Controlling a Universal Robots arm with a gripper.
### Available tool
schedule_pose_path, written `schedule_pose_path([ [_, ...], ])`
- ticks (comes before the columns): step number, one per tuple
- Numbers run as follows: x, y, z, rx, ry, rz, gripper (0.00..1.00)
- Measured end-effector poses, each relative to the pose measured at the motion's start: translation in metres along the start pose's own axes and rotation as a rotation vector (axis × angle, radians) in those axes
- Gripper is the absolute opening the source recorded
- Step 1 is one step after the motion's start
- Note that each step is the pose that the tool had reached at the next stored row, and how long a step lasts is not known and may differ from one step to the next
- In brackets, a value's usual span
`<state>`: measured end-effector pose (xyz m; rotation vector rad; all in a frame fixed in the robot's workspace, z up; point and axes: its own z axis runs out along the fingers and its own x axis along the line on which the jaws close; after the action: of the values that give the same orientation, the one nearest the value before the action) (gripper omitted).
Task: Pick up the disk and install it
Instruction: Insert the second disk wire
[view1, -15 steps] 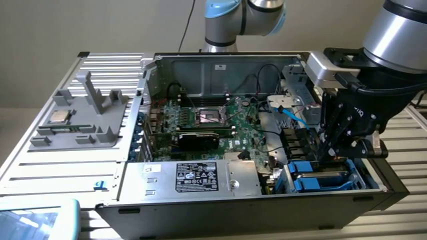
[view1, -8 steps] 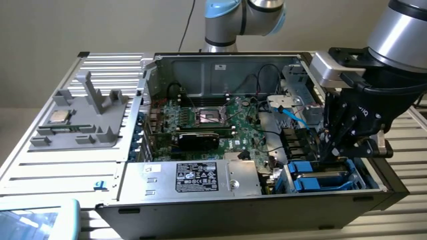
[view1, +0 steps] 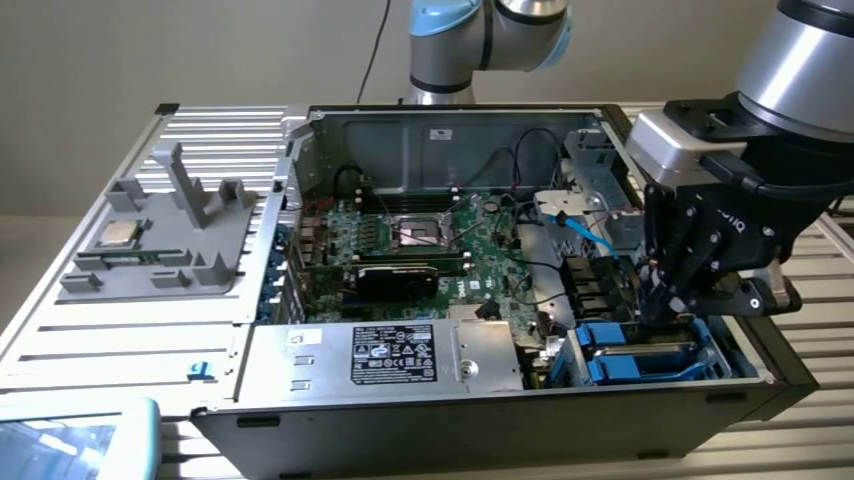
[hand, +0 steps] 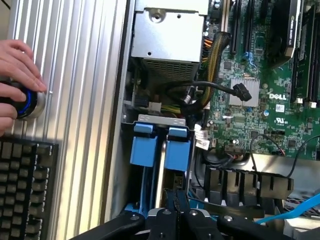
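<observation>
In the exterior view my tool (view1: 667, 305) hangs inside the open computer case (view1: 400, 420), over the drive bay at the corner nearest the camera on the exterior view's right. Its fingers are drawn together. The disk (view1: 641, 358) sits in that bay, its blue carrier just under my fingertips; I cannot tell whether I am touching it. The motherboard (view1: 427, 250) lies well apart toward the middle, and the power supply box (view1: 387, 355) sits beside the bay.

In the wrist view my closed fingertips (hand: 176, 216) point straight down at the blue carrier tabs (hand: 162, 145), with the bay's metal bracket (hand: 160, 119) beyond them. A person's hand (hand: 17, 82) rests on a round controller (hand: 31, 102) on the ribbed surface (hand: 80, 100), by a keyboard (hand: 25, 190).

I judge this the installing step, with the disk already in its slot. Seating it fully would call for a steady, straight push along the rails.
</observation>
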<state>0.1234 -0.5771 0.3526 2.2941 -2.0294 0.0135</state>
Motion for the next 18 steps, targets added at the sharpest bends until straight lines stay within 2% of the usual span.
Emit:
schedule_pose_path([
  [4,0.0,0.0,-0.0003,0.0042,0.003,-0.07,0.11],
  [11,0.0,0.0,-0.0003,0.0091,0.0041,-0.177,0.11],
  [18,0.0,0.0,-0.0005,0.0023,-0.0016,-0.26,0.11],
])
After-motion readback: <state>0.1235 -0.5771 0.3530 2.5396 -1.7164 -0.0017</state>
